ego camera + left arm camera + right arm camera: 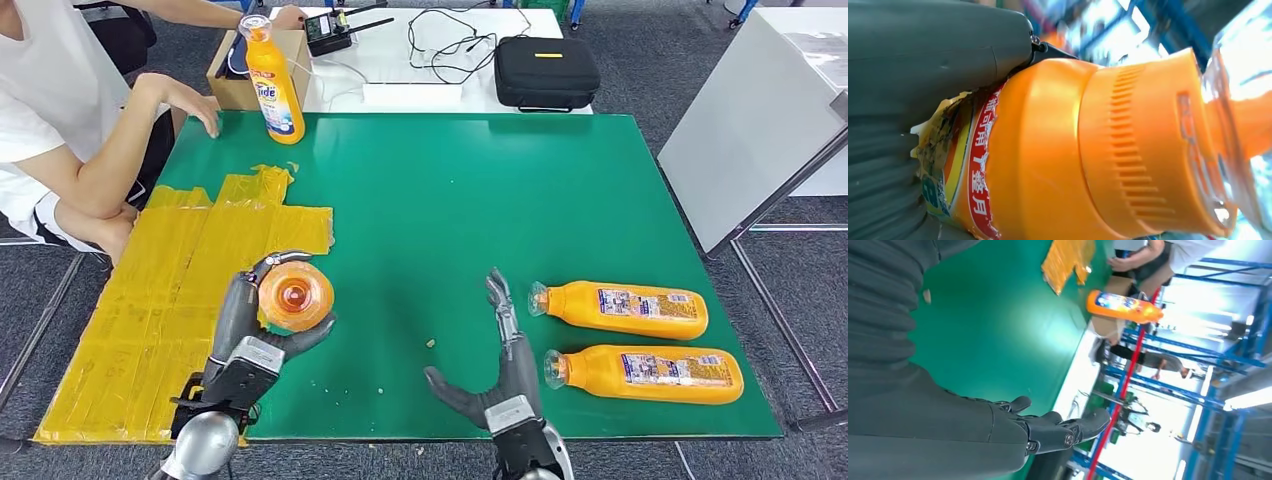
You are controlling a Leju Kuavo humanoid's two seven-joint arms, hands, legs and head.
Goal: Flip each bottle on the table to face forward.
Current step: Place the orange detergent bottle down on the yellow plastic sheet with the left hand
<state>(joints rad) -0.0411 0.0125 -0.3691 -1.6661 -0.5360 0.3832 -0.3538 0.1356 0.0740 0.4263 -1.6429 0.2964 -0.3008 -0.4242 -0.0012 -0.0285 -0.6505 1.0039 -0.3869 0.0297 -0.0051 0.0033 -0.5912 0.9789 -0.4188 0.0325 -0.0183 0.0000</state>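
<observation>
While the left hand [262, 325] grips one orange plastic detergent bottle [296, 296] with its cap end turned up toward the head camera, its fingers [240, 300] wrapped round the labelled body, the step in hand looks like the turning and standing of this bottle over the yellow taped patch [170, 290] on the green desk [480, 190]. The right hand [497, 375] is empty, fingers spread in the air above the desk, with two more orange bottles [620, 309] lying on their sides just beyond its fingertips. A fourth orange bottle [273, 78] stands upright, far ahead of the left fingers, near a person's hand [195, 105]. Next, I judge, the held bottle must be rotated label-forward and set down upright.
</observation>
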